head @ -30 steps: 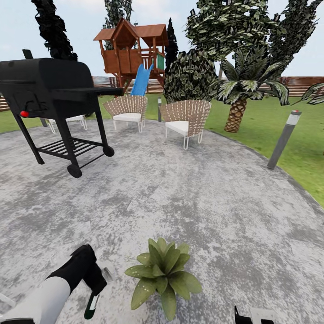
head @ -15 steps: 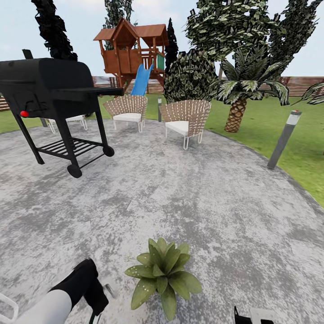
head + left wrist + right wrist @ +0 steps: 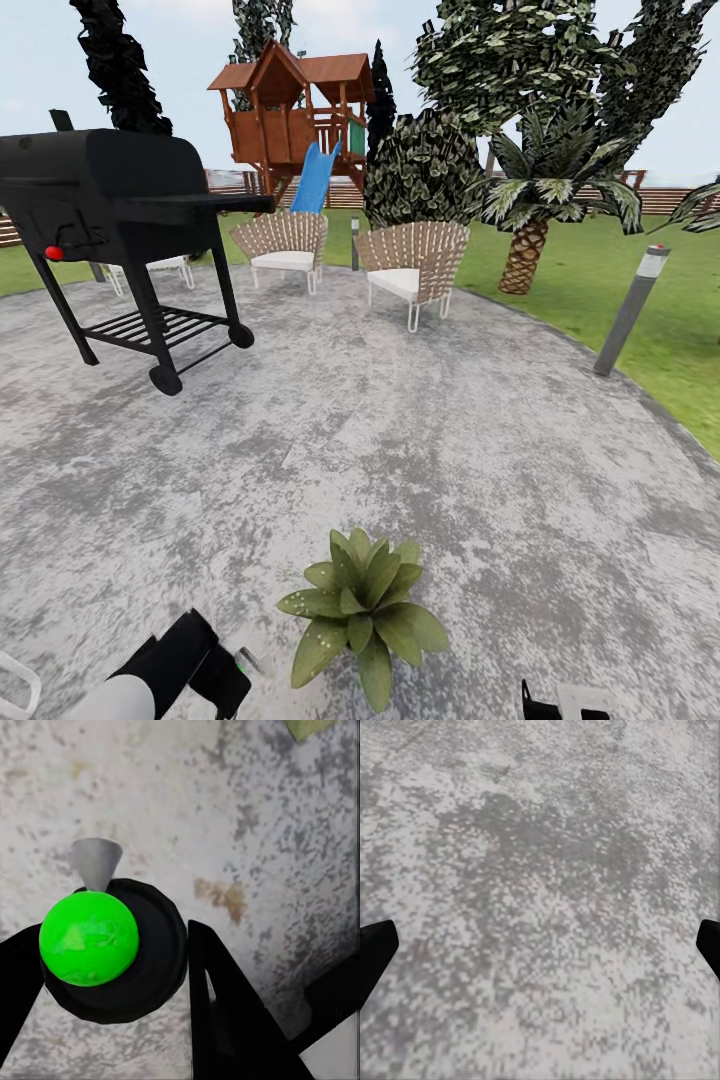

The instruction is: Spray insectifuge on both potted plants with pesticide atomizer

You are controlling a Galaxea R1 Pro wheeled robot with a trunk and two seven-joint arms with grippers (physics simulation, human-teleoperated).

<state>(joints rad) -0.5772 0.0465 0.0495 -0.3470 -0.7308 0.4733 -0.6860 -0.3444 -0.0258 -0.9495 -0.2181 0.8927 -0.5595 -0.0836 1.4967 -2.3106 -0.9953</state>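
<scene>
Atomizer point(image 3: 112, 949) sits end-on between the 2 black fingers point(image 3: 225, 1005) of the left gripper point(image 3: 109, 967), which pinches it on both sides: a round dark body with a bright green disc on top and a pale grey nozzle poking out past it, all hanging above mottled grey stone. From the head camera the left gripper point(image 3: 215, 685) is at about 7 o'clock in the picture, a black wrist on a white forearm, with a small pale piece of the spray head and a speck of green showing at its tip. Just beside it, toward 6 o'clock, 1 potted plant point(image 3: 362, 612) spreads broad pointed green leaves with pale speckles over the patio point(image 3: 420, 440); its pot is hidden under the leaves, and a leaf tip point(image 3: 307, 727) shows at the edge of the left wrist picture. The right gripper point(image 3: 540, 952) is spread wide, its 2 dark fingertips at opposite edges of its wrist picture with bare stone between them. Farther out, a black grill point(image 3: 110, 220) on wheels stands at 10 o'clock, 2 woven chairs point(image 3: 415, 265) at 12 o'clock, a grey post lamp point(image 3: 630, 310) at 2 o'clock on the patio's edge, and behind them lawn, a palm point(image 3: 545, 215), dark trees, a wooden playhouse point(image 3: 295, 115) with a blue slide and a slatted fence.
</scene>
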